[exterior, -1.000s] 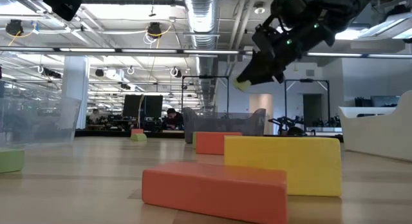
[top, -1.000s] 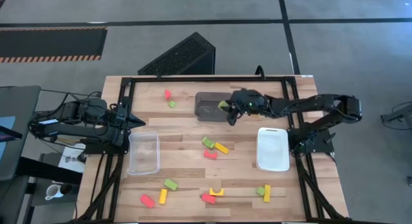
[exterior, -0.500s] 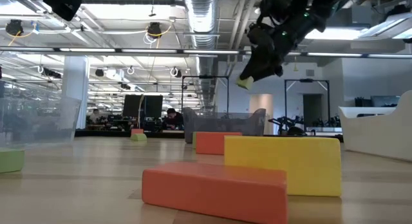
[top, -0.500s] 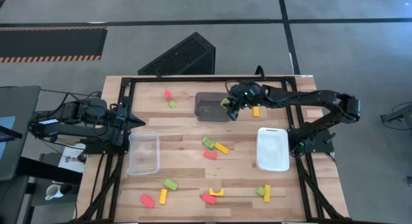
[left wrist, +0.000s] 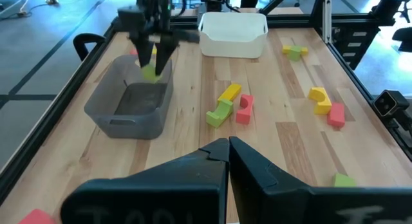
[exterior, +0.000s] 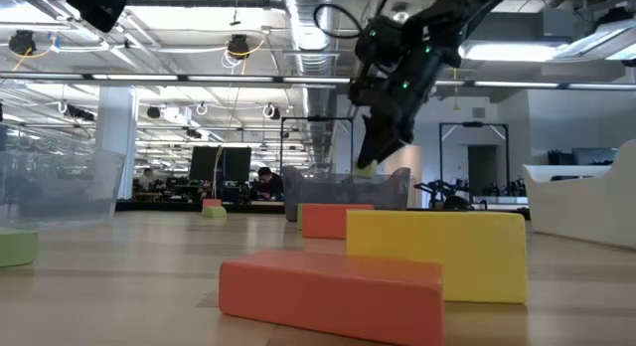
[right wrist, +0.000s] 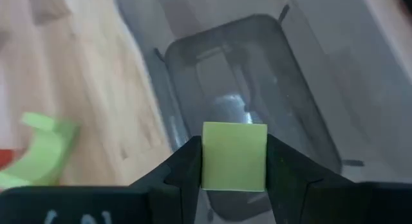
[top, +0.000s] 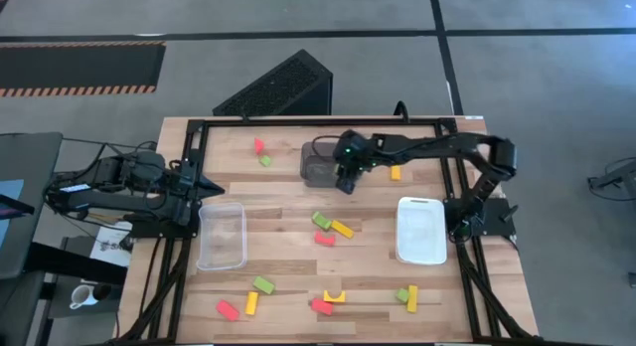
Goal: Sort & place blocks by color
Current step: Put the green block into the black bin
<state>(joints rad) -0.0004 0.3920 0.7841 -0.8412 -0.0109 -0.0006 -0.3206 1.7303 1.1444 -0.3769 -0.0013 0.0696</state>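
Fourteen blocks in all: four red blocks (top: 258,145) (top: 324,239) (top: 228,309) (top: 321,306), five yellow blocks (top: 396,172) (top: 342,228) (top: 251,302) (top: 335,297) (top: 412,298), and five light green blocks (top: 265,160) (top: 321,220) (top: 263,284) (top: 402,295), counting the held green block (right wrist: 234,156). There are three bins: clear bin (top: 221,237) at nine o'clock, dark grey bin (top: 316,167) at twelve, white bin (top: 421,230) at three. Two arms.

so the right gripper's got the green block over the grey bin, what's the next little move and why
Probably open the fingers and let it drop. The right gripper holds the green block directly above the dark grey bin, which looks empty, so release should land it inside.
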